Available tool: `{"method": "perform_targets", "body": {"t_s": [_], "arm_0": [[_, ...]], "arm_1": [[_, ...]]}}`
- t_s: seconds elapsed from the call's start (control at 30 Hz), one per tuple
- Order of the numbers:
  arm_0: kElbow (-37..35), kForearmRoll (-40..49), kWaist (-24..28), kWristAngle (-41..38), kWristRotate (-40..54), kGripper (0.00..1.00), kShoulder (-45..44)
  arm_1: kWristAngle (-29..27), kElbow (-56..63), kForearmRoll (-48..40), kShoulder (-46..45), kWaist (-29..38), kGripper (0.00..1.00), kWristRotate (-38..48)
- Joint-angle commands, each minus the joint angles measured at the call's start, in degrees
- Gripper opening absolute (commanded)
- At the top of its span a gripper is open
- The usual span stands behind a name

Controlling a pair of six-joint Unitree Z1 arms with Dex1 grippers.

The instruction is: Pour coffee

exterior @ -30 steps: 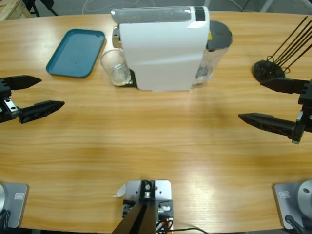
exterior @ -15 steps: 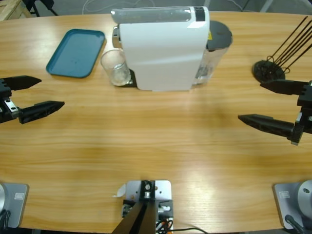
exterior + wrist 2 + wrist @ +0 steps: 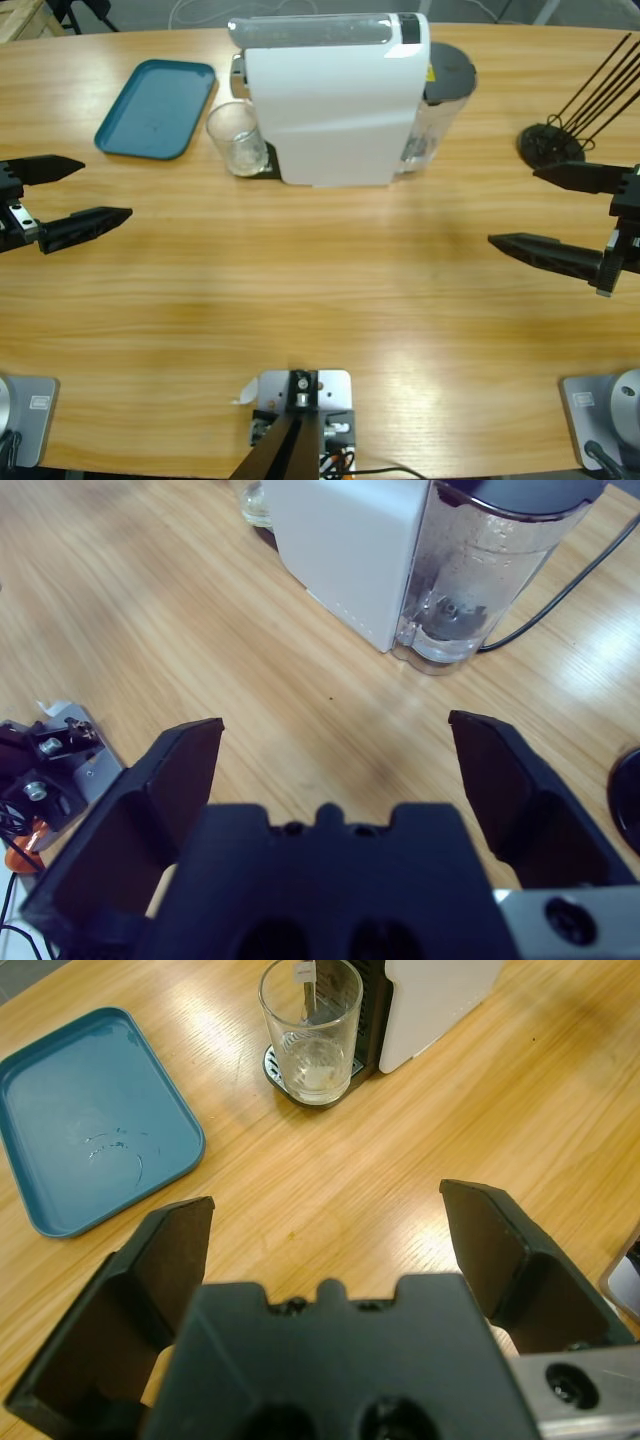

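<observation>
Change: almost none. Next to the pictures from a second ago, the left pincer has not budged and the right one has only crept a touch at its edge of the table. My guess is the pour hasn't started and both arms are waiting.
Left pincer (image 3: 90, 190): jaws wide apart, holding nothing, at the table's left edge.
Blue tray (image 3: 156, 108): ahead of the left pincer and off to its left, bare apart from a few faint smears.
Glass (image 3: 238, 138): straight ahead of the left pincer and well beyond it, upright on the machine's drip stand, no coffee in it, just a pale film at the bottom.
Coffee machine (image 3: 335, 100): white, just beside the glass, between the two pincers but far from both.
Water tank (image 3: 490, 570): clear, dark-lidded, on the machine's far end, ahead of the right pincer; droplets inside, level unclear.
Right pincer (image 3: 512, 207): jaws spread, empty.
</observation>
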Motion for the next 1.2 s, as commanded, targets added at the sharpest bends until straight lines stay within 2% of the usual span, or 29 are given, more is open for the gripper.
{"method": "perform_targets", "body": {"t_s": [0.03, 1.2], "arm_0": [[2.13, -0.89, -0.73, 0.83, 0.89, 0.996, 0.28], [2.13, -1.24, -0.73, 0.48, 0.80, 0.996, 1.48]], "arm_1": [[-0.77, 1.86, -0.42, 1.43, 0.71, 1.000, 0.59], [-0.77, 1.86, -0.77, 1.71, 0.68, 1.000, 0.59]]}}
